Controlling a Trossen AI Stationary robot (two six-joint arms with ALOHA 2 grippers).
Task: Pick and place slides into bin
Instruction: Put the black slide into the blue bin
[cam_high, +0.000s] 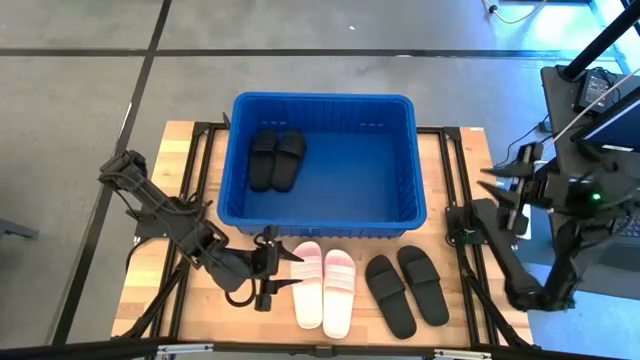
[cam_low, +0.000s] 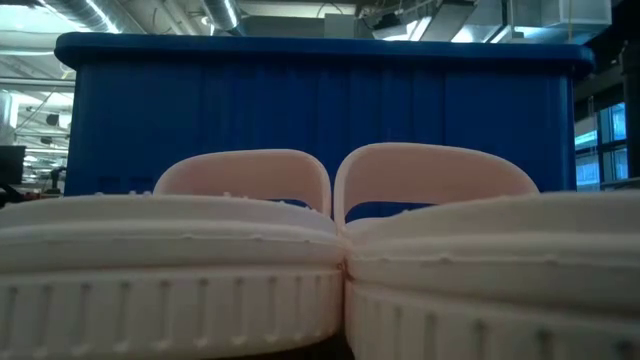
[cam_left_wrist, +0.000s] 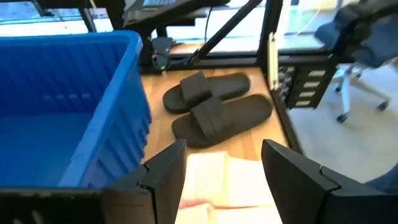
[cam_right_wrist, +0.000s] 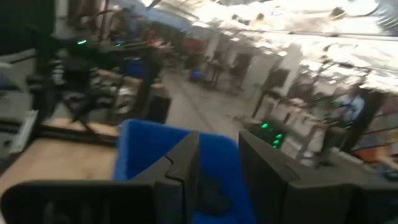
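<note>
The blue bin (cam_high: 322, 160) stands at the table's far middle, with two black slides (cam_high: 277, 158) lying side by side in its left part. A pale pink-white pair (cam_high: 324, 288) lies soles down on the table in front of the bin, and fills the low view (cam_low: 320, 260). A black pair (cam_high: 406, 289) lies to its right and also shows in the left wrist view (cam_left_wrist: 214, 106). My left gripper (cam_high: 272, 278) is open, raised, just left of the pink pair, whose edge shows between its fingers (cam_left_wrist: 217, 186). My right gripper (cam_high: 492, 183) is open and raised at the table's right edge.
Black frame rails (cam_high: 455, 180) run along both sides of the wooden table top. An office chair (cam_left_wrist: 364, 68) and equipment stand beyond the table's right edge. Bare table shows between the bin's near wall (cam_high: 320, 222) and the slides.
</note>
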